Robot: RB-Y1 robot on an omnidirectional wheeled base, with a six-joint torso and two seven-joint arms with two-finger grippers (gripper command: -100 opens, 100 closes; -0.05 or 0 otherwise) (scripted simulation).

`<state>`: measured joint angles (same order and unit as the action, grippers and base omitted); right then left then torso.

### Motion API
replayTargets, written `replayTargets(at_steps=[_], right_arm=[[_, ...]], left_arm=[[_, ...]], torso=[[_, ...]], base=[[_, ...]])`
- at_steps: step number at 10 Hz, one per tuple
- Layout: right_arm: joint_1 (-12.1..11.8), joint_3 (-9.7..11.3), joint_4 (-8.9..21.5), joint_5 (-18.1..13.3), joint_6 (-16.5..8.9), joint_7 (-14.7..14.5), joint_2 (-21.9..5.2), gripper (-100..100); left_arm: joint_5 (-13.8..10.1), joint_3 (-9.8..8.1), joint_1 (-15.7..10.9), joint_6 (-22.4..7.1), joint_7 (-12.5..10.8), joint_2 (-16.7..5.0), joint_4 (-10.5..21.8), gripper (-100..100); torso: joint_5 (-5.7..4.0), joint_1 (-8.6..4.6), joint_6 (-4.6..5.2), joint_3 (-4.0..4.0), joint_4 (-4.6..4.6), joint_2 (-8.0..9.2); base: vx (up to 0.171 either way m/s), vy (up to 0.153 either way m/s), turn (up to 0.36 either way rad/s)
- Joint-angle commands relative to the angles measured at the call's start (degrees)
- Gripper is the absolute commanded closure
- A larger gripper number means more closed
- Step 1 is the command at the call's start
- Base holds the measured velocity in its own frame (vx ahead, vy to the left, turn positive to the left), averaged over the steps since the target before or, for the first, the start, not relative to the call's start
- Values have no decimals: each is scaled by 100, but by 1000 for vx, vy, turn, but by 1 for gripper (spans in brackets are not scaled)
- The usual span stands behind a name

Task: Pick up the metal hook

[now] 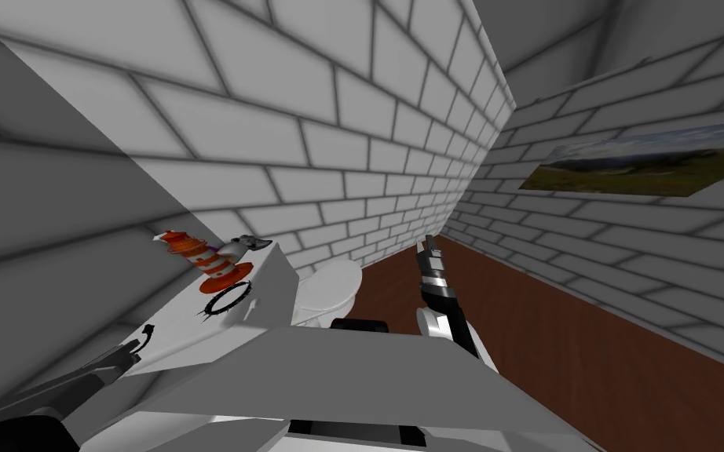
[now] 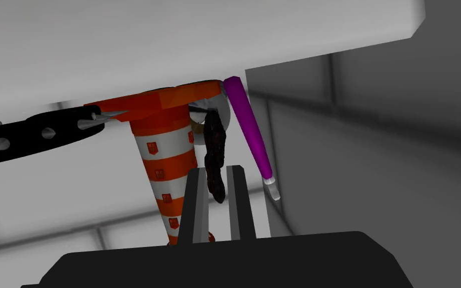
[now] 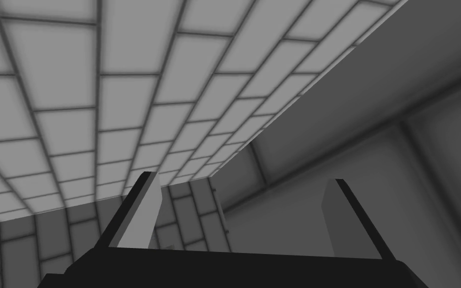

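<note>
**Left wrist view: fingers pinched on the dark hook, already lifted off the shelf**

In the left wrist view the left gripper (image 2: 218,172) has its two fingers (image 2: 198,202) standing close together, far narrower than their open stance. The end of the hook (image 2: 214,145) sits between them. The blades appear to press its sides, so the grasp reads as made. The hook is a rough, brownish-black, curved piece reaching out from the fingertips. Beyond it stand an orange-and-white traffic cone (image 2: 167,165) and a purple stick with a pale tip (image 2: 248,127). A black spiked collar (image 2: 34,132) lies just beside the cone's base. All of these are on a white shelf (image 2: 174,45).

The head view places this on the robot's left. There the hook (image 1: 147,335) is at the near end of the shelf (image 1: 184,333), well apart from the collar (image 1: 227,300) and the cone (image 1: 210,263). The left gripper (image 1: 133,353) meets it from the shelf's edge. The hook is clear of the surface.

The right gripper (image 1: 429,249) is raised ahead of the chest, over the brown floor (image 1: 557,345). Its fingers stand wide apart with nothing between them.

The step in hand looks like the lift. The next move is to keep lifting straight away from the shelf. Since only the hook's end is pinched, the piece could pivot, so the grip should be firm and the rise slow.
</note>
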<state>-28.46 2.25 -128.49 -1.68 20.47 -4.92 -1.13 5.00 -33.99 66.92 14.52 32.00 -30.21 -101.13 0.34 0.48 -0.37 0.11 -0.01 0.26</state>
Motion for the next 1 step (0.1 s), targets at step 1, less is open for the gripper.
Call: replayTargets(at_steps=[1], right_arm=[[0,0,0,0,0,0,0,0]], left_arm=[[0,0,0,0,0,0,0,0]], torso=[[0,0,0,0,0,0]], base=[[0,0,0]])
